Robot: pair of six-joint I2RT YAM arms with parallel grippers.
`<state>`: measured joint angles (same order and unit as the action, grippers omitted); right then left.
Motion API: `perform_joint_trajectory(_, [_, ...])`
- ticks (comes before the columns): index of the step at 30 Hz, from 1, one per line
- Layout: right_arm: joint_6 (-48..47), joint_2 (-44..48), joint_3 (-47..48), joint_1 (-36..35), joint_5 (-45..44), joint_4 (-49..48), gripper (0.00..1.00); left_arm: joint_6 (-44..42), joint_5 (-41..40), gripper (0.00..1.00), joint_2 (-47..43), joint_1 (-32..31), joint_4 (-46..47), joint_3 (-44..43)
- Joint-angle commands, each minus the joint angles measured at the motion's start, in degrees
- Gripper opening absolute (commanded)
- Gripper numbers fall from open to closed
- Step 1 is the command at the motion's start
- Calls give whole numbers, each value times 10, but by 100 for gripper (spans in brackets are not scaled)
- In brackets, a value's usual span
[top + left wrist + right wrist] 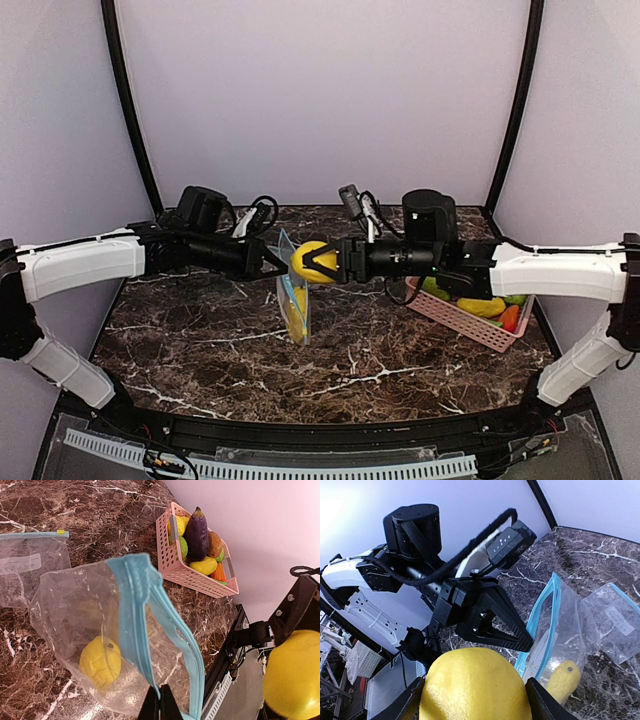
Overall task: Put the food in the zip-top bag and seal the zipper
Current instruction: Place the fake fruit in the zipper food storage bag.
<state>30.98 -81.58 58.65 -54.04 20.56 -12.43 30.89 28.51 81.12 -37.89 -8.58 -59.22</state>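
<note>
The clear zip-top bag (294, 300) with a blue zipper (131, 625) stands upright mid-table, mouth open. My left gripper (160, 700) is shut on the zipper's edge and holds the bag up. One yellow piece of food (100, 662) lies inside the bag. My right gripper (476, 700) is shut on a large yellow fruit (475, 685) and holds it in the air just right of the bag's mouth (310, 260), close to the left gripper (490, 625). More food, including a purple eggplant (197, 527), fills the pink basket (470, 322).
A second clear bag (30, 565) lies flat on the marble table behind the upright one. The pink basket stands at the right side, under the right arm. Black frame posts rise at the back corners.
</note>
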Motion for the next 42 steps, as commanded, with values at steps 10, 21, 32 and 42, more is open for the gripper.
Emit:
perform_joint_trajectory(10, [41,-107,53,-20,-78,-54,62,3,1,1,-9,-3,7,0])
perform_joint_trajectory(21, [45,-144,93,-23,-150,49,63,-4,4,1,-8,-3,6,6])
perform_joint_trajectory(32, [56,-198,134,-24,-161,101,64,-9,14,1,-10,-3,7,18])
perform_joint_trajectory(42, [54,-248,170,-24,-136,92,65,-11,36,1,-16,-3,24,31])
